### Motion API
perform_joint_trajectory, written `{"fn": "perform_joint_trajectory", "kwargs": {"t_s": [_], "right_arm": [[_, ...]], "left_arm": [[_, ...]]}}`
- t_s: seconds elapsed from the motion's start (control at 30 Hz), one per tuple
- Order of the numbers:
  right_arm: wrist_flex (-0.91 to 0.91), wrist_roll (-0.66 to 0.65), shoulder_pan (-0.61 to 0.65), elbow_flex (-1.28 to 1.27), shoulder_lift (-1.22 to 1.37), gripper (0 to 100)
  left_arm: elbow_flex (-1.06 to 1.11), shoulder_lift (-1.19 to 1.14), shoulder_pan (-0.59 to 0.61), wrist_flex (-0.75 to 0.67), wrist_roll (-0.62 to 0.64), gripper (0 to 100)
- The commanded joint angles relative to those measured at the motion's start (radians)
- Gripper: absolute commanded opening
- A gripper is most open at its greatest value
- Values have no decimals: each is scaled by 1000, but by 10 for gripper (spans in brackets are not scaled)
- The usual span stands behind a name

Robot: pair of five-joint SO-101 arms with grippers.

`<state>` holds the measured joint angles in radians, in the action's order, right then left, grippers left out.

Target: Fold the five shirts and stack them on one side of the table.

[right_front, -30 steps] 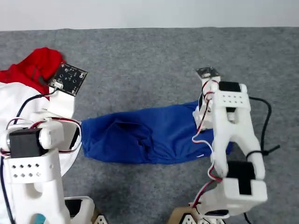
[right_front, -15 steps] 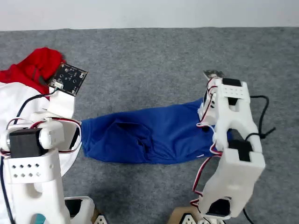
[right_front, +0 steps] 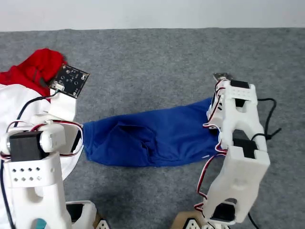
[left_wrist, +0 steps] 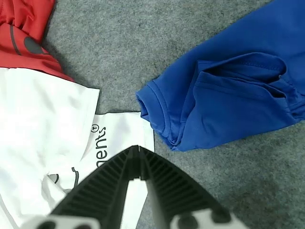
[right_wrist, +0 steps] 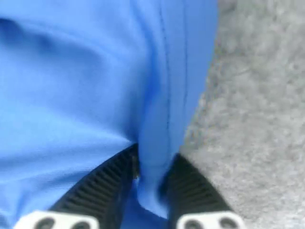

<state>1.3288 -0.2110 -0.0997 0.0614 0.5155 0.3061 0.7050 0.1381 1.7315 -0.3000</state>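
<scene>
Blue thin-knit shirt [right_front: 147, 140]: lies bunched in a long strip at mid-table, between the two arms. Right claw [right_wrist: 150, 176] is narrow, pinched on a raised ridge of the shirt's edge at the end nearest that arm. Cloth runs up between the jaws.

Judgement, step in hand: draw that end out to spread the shirt for folding.
- Hold the pinch firm. More than one layer looks caught, so a low, slow pull should carry the edge without slip.
- Pull along the strip's length, since a sideways pull would probably twist it.
- The opposite end is unpinned and will likely slide rather than open. The left claw could weigh it down.

Materials:
- The blue cloth is smooth and limp, with stitched seams. It creases readily, and a ribbed band [left_wrist: 152, 112] curls at the free end.
- Grey table [right_front: 152, 62] has a fibrous, felt-like cover, which should give some drag.
- Left claw [left_wrist: 139, 157] has black ridged jaws, tips together and empty, above the white printed shirt [left_wrist: 43, 124].
- The red shirt [left_wrist: 24, 28] is heaped just beyond the white one, at the table's side.
</scene>
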Motion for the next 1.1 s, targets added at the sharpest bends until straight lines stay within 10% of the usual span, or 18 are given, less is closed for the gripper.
{"fn": "perform_joint_trajectory", "kwargs": {"t_s": [0.0, 0.7, 1.07], "right_arm": [[-18, -2, 1, 48, 1, 8], [-19, -295, -429, 146, -105, 9], [170, -331, -260, 153, -134, 9]], "left_arm": [[-2, 18, 3, 23, 3, 2], [-2, 17, -2, 23, 3, 2], [-2, 17, -3, 21, 3, 2]]}}
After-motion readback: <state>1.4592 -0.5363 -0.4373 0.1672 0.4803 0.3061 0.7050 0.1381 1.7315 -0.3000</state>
